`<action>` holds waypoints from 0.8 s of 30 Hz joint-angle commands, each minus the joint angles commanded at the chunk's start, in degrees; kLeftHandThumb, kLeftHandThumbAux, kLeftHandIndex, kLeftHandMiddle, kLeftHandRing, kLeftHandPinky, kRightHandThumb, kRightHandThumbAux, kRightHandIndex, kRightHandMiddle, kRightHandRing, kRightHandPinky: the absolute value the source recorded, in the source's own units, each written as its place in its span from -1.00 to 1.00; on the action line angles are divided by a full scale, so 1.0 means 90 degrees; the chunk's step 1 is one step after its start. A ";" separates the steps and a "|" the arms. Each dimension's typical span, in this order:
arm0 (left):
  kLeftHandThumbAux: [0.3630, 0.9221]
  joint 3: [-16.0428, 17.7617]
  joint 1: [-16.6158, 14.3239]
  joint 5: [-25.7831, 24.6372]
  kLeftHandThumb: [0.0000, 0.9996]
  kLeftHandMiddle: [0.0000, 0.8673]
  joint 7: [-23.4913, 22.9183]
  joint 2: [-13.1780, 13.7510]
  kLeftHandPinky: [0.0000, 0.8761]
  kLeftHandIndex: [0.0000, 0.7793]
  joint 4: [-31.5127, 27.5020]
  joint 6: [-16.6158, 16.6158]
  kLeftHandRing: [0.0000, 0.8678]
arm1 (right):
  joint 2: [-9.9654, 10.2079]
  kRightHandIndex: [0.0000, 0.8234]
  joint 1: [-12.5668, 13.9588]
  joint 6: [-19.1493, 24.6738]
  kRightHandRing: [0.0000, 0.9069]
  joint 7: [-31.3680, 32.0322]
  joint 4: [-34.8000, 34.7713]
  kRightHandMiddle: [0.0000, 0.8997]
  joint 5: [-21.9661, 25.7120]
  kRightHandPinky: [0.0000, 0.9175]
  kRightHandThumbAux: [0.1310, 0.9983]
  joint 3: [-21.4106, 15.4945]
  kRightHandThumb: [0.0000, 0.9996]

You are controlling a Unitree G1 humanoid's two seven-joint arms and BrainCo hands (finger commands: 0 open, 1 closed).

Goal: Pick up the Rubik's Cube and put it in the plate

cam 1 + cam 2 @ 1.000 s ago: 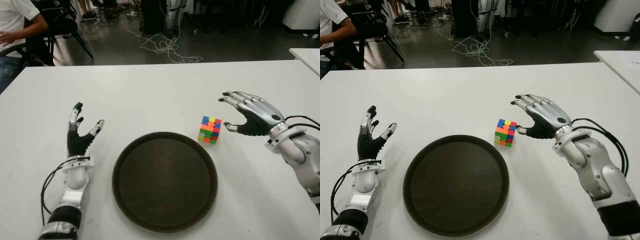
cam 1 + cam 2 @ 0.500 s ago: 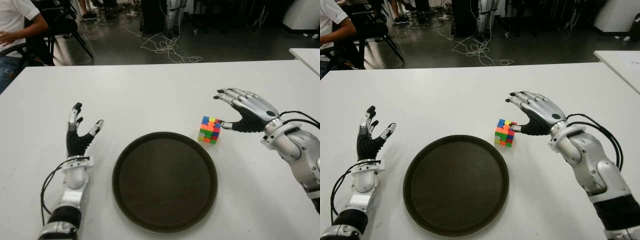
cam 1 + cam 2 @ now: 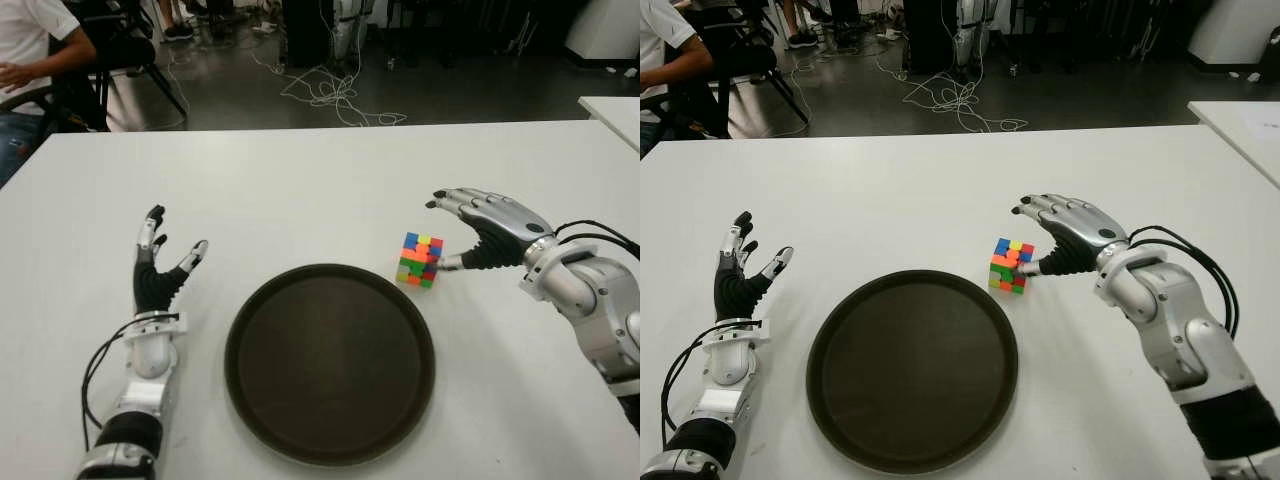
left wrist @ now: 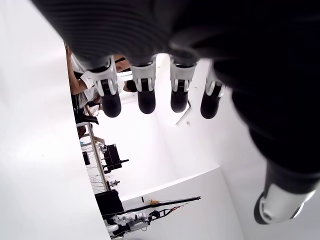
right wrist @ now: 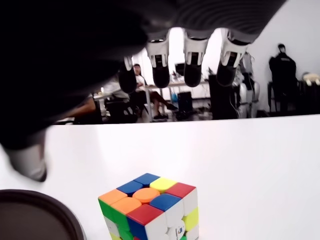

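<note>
Right hand (image 3: 470, 232) spread over cube (image 3: 420, 259), not grasping yet.
Cube sits on worktop (image 3: 300, 190) by plate (image 3: 330, 362), frame centre-right; your left hand (image 3: 160, 270) idle, fingers loose, lower left.

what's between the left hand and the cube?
The plate's far rim; otherwise bare white table, as the left eye view shows. The left hand is open left of the plate; the Rubik's Cube stands by its right rim.
</note>
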 joint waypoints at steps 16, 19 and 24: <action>0.07 0.0019 -0.0007 -0.0018 -0.54 -0.94 0.0005 -0.0013 -1.00 -1.00 -0.0006 0.0066 -1.00 | 0.0133 -1.00 -0.0069 0.0304 -1.00 -0.0041 0.0007 -1.00 -0.0033 -1.00 0.08 0.0121 -1.00; 0.09 0.0011 -0.0009 0.0001 -0.54 -0.94 0.0017 -0.0010 -1.00 -1.00 -0.0007 0.0062 -1.00 | 0.0126 -1.00 -0.0084 0.0284 -1.00 -0.0046 0.0036 -1.00 -0.0026 -1.00 0.12 0.0146 -1.00; 0.13 -0.0004 -0.0001 0.0042 -0.52 -0.92 0.0058 -0.0015 -1.00 -1.00 -0.0031 0.0032 -0.99 | 0.0101 -1.00 -0.0106 0.0248 -1.00 -0.0065 0.0084 -1.00 -0.0059 -1.00 0.14 0.0209 -1.00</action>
